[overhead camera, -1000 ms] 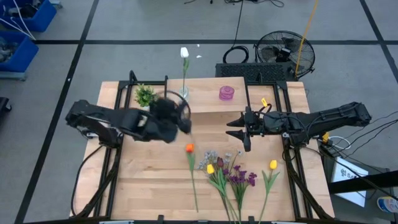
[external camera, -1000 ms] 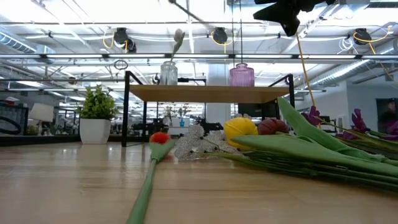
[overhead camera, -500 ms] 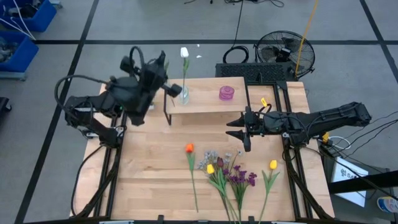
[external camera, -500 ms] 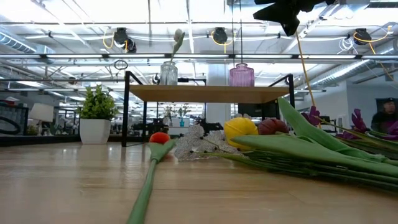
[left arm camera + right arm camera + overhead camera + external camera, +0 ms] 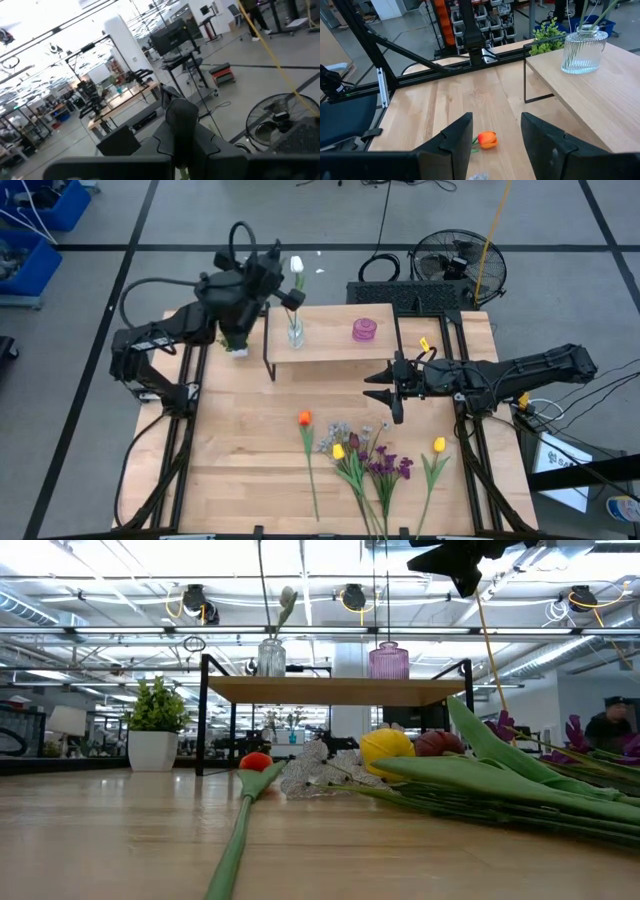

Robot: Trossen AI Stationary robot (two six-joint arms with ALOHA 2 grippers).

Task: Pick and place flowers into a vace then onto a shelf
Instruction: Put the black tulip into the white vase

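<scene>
- Two vases [image 5: 295, 332] [image 5: 364, 330] on one shelf [image 5: 330, 346]; one white tulip [image 5: 297, 265] in the clear one.
- Left gripper [image 5: 285, 297]: width unclear; right gripper [image 5: 392, 392] part-open, empty.
- Wooden table [image 5: 240, 460]; workshop behind.

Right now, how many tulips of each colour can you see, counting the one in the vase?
White tulip in the clear glass vase: 1
Orange tulip on the table: 1
Yellow tulips on the table: 2
Maroon tulip on the table: 1
Total: 5

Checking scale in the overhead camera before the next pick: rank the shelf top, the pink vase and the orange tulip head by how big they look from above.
1. Shelf top board, by far the largest.
2. Pink vase on it.
3. Orange tulip head on the table, much smaller than the vase.
</scene>
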